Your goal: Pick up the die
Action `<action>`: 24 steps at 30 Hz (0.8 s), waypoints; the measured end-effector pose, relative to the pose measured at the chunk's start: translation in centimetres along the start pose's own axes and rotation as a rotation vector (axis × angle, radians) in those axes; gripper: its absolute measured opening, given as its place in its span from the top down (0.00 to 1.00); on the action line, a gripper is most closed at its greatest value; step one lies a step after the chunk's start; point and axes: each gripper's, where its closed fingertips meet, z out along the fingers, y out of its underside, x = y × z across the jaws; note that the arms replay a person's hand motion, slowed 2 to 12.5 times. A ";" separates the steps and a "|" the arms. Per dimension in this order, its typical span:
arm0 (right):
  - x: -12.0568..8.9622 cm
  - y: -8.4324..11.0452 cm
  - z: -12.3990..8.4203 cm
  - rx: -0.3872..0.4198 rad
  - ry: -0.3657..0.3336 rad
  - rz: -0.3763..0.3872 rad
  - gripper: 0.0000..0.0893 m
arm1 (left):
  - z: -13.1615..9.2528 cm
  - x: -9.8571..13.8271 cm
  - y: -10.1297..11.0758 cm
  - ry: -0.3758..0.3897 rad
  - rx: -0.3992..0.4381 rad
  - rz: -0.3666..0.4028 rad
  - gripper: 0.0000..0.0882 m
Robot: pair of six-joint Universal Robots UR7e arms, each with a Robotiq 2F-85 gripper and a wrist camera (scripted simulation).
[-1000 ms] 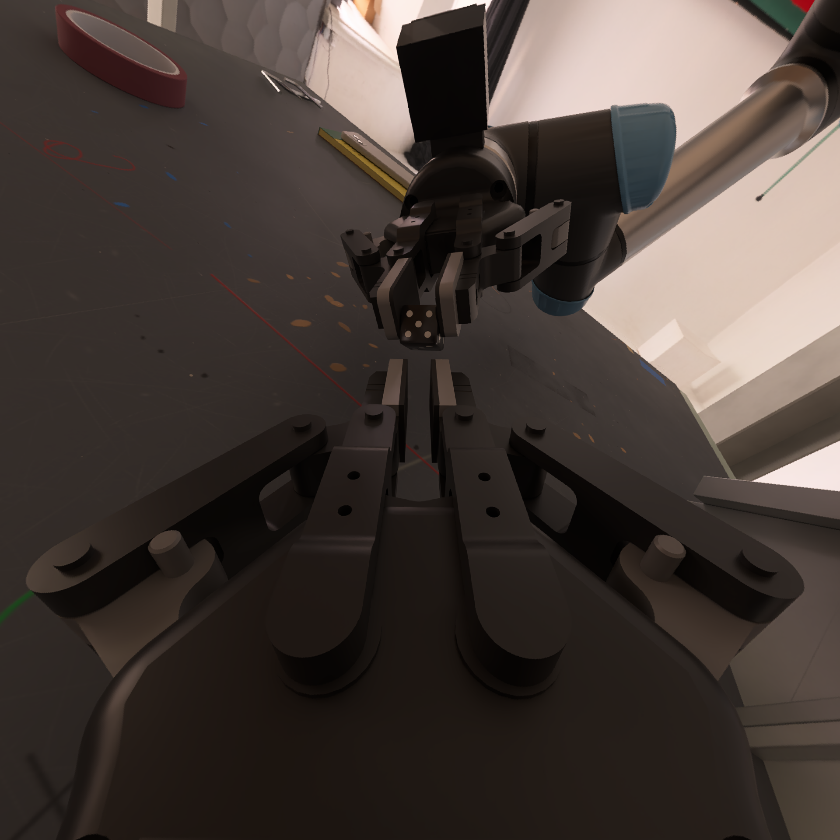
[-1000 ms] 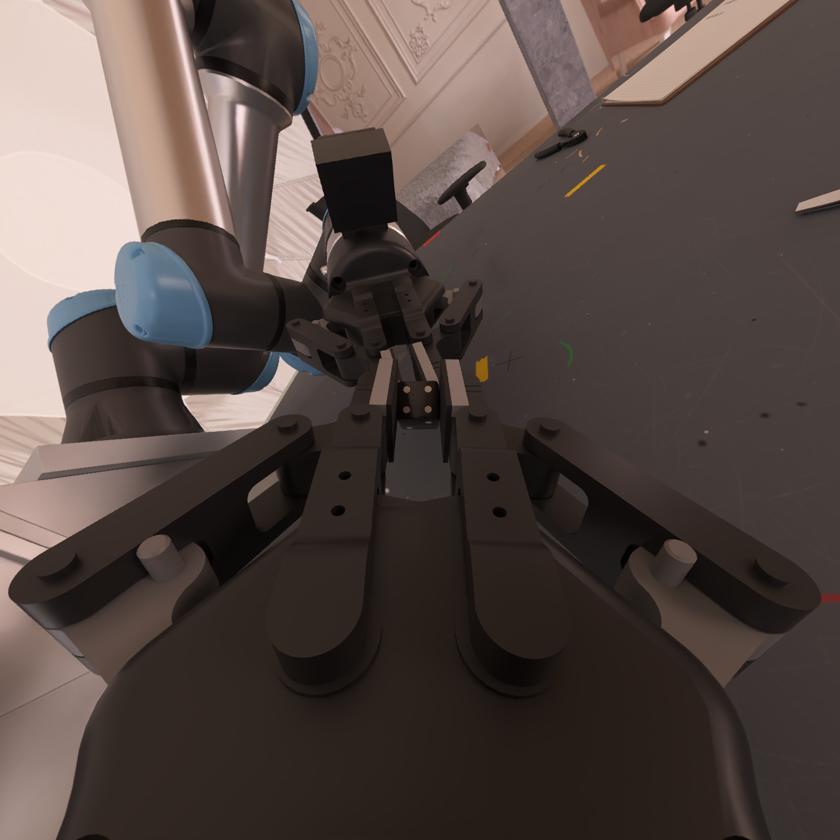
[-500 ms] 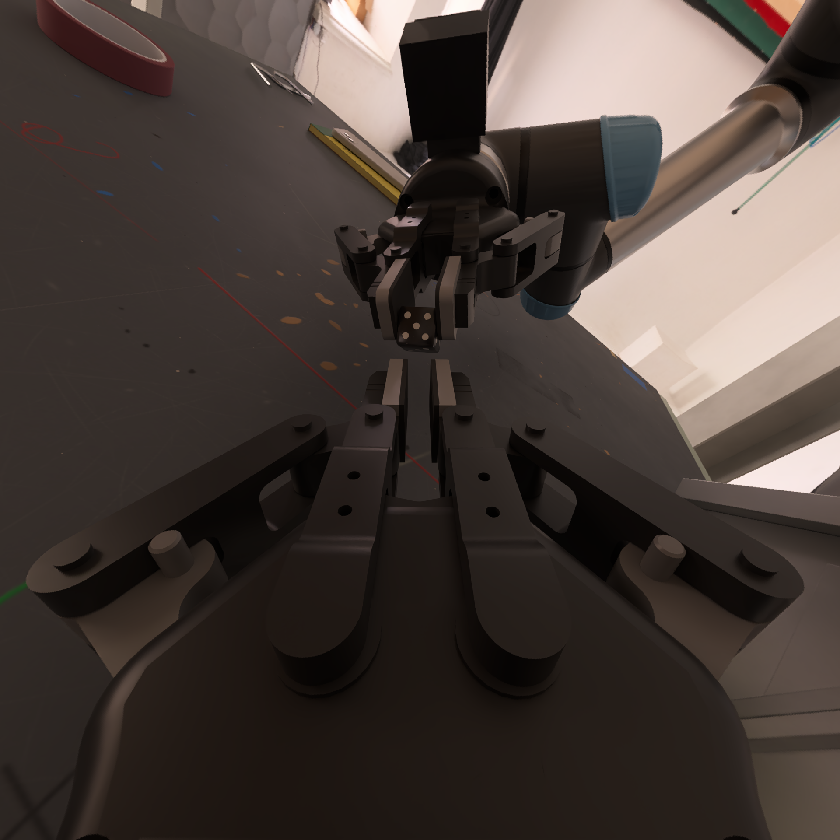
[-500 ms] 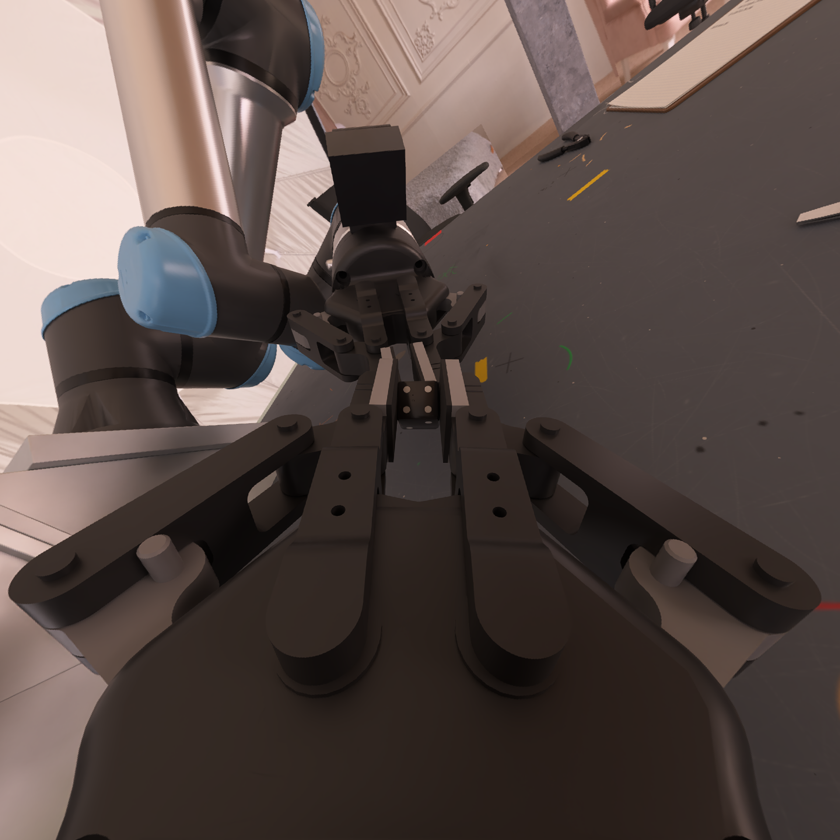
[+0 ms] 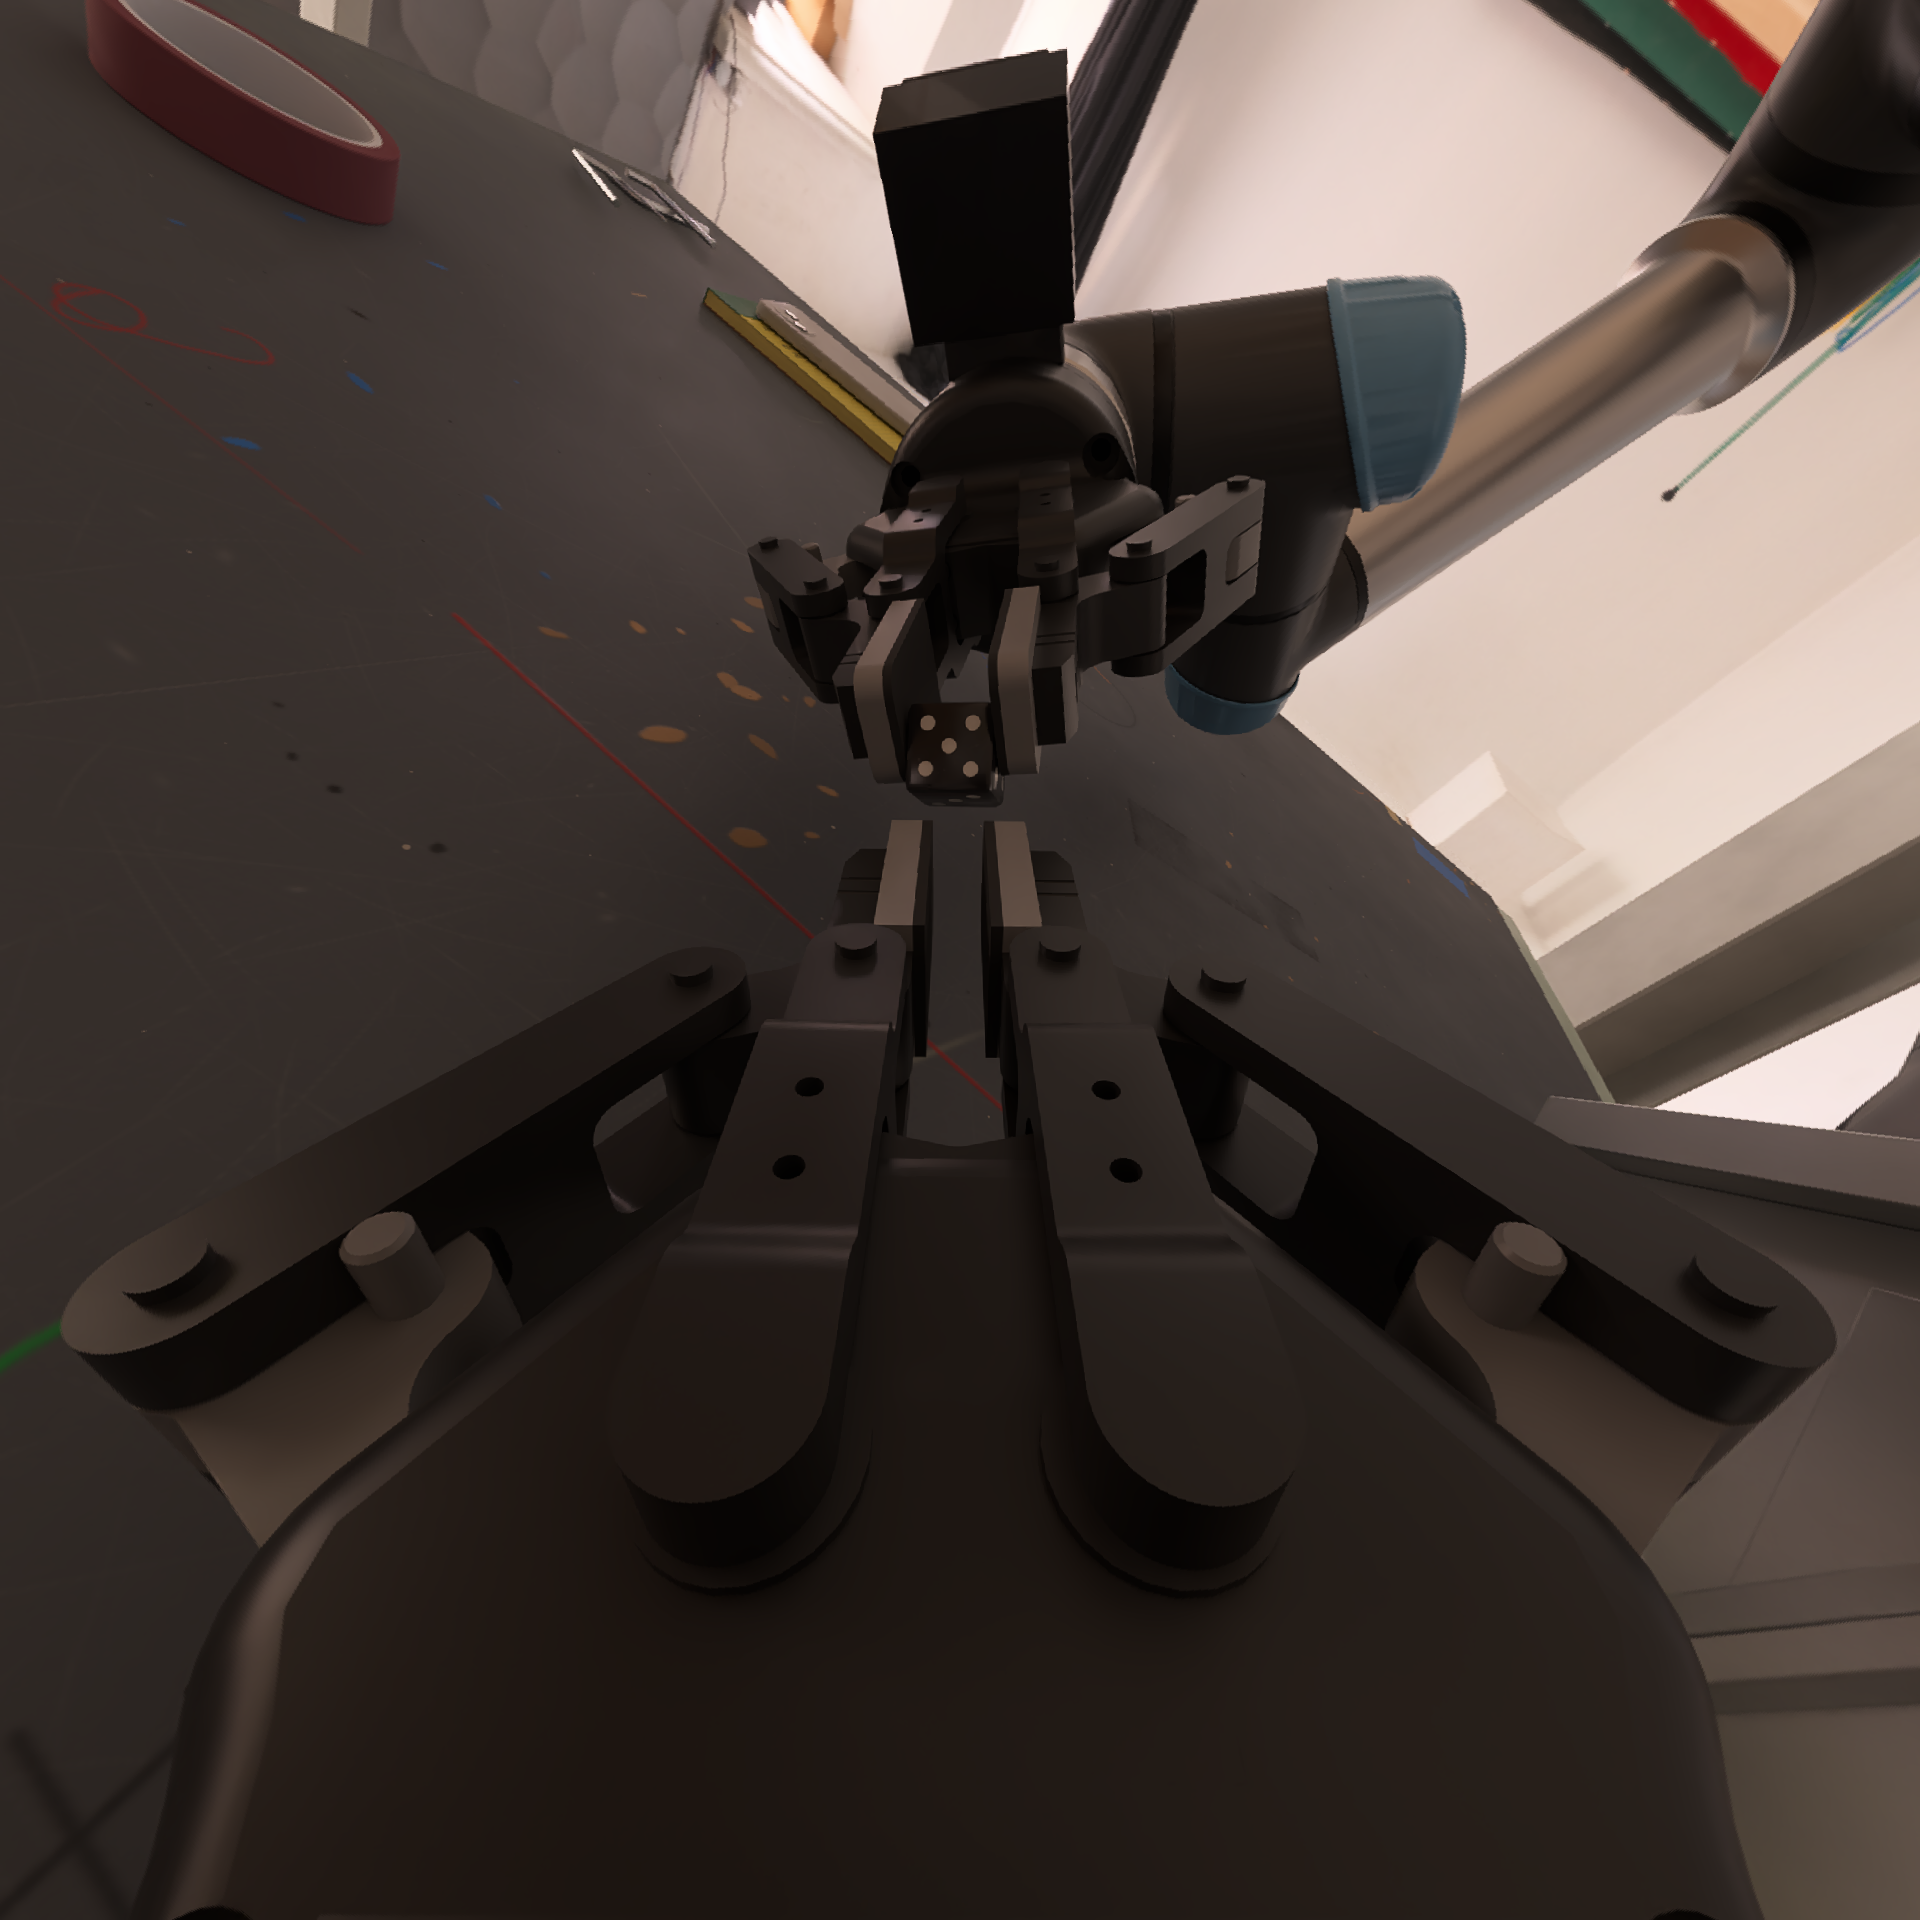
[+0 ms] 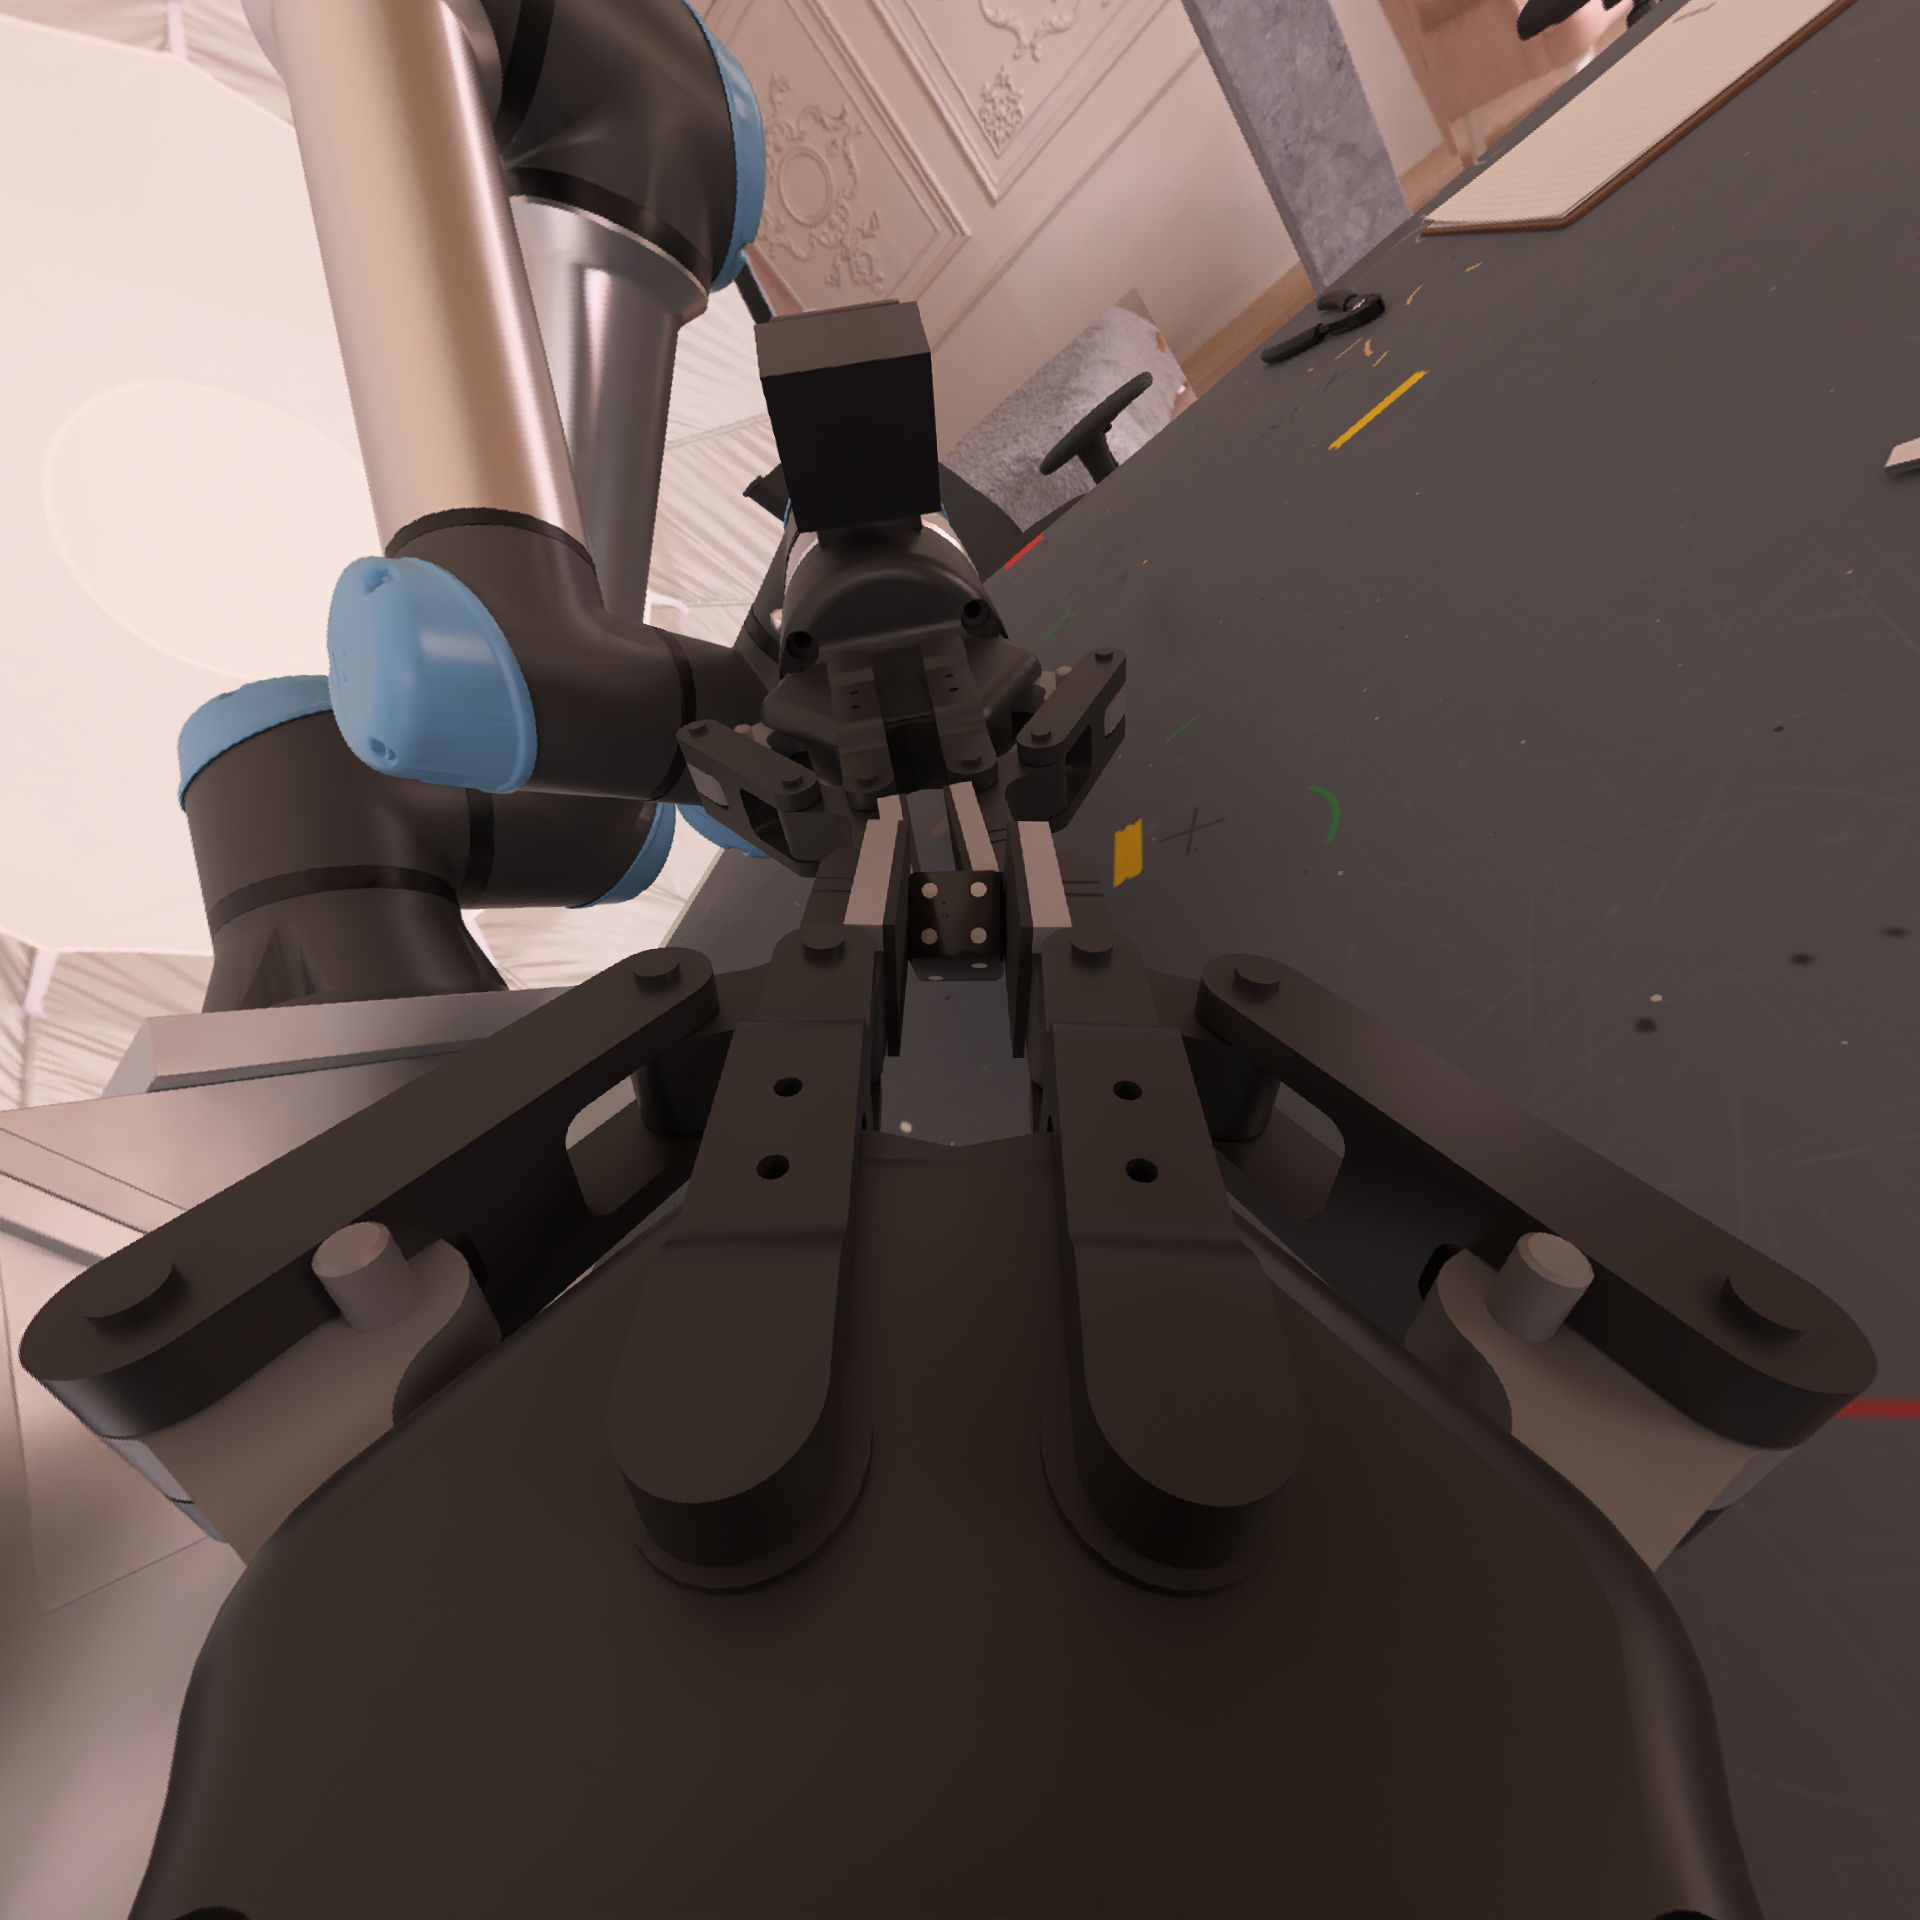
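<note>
The die (image 6: 954, 914) is a small black cube with pale pips. My right gripper (image 6: 956, 868) is shut on it and holds it in the air above the dark table (image 6: 1558, 675). In the left wrist view the die (image 5: 948, 753) sits between the right gripper's fingers (image 5: 951, 743), straight ahead of my left gripper (image 5: 958, 842). The left gripper is empty, its pads a narrow gap apart, with its tips just short of the die. It faces the right gripper (image 6: 935, 821) tip to tip.
A red tape roll (image 5: 239, 135) lies at the far left of the table (image 5: 312, 727). A yellow-edged bar (image 5: 821, 374) lies behind the right gripper. A framed board (image 6: 1621, 135) and a black tool (image 6: 1320, 322) lie far off. The right arm's elbow (image 5: 1351, 416) is close.
Both grippers have drifted only slightly against the table. The right gripper still holds the die, and the left gripper's narrow gap is the same.
</note>
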 end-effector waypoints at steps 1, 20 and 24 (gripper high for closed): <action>0.0 0.0 0.0 -0.001 -0.003 0.000 0.82 | 0.0 0.0 0.0 0.002 -0.001 -0.001 0.90; -0.2 0.9 -0.2 -0.056 -0.081 0.070 0.82 | 0.2 0.3 0.8 0.011 -0.053 0.018 0.91; -0.2 1.0 -0.2 -0.062 -0.086 0.069 0.82 | 0.2 0.3 0.9 0.005 -0.058 0.028 0.91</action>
